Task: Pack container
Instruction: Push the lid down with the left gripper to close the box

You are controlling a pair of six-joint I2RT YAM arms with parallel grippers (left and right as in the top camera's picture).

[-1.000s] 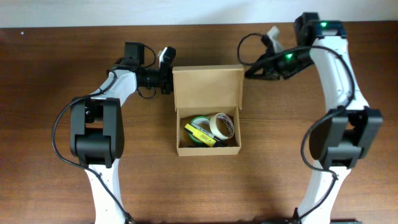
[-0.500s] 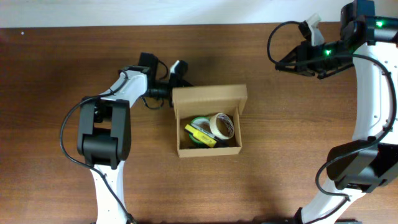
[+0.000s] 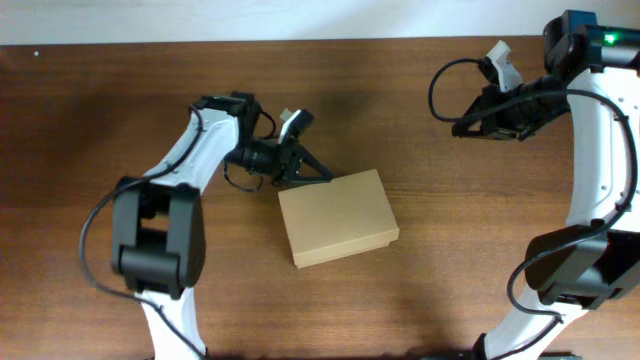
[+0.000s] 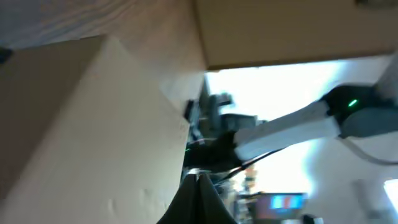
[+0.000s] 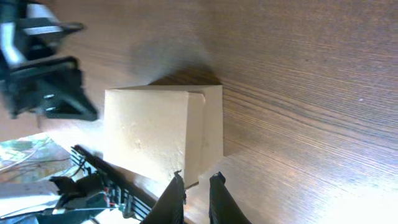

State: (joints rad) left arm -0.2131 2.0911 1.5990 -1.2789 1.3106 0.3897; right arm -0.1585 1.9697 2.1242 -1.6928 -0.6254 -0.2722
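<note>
The container point(image 3: 338, 218), a tan cardboard box, lies on the table with its lid down, turned slightly counter-clockwise. Its contents are hidden. My left gripper point(image 3: 318, 174) is shut and empty, its tips at the middle of the box's back edge. In the left wrist view the box lid point(image 4: 93, 124) fills the left side, beside my left gripper's closed tips point(image 4: 199, 177). My right gripper point(image 3: 462, 128) is up at the back right, well away from the box, its jaws a narrow gap apart and empty. The right wrist view shows the box point(image 5: 149, 130) beyond my right gripper point(image 5: 196, 180).
The brown wooden table point(image 3: 450, 280) runs to a pale wall at the far edge point(image 3: 320, 20). Both arm bases stand at the near edge, left point(image 3: 155, 250) and right point(image 3: 560, 260). Nothing else lies on the table.
The box lid has gone from open to shut and the box has turned and slid slightly right. My left gripper followed the lid toward the near edge. My right arm drew back to the right.
</note>
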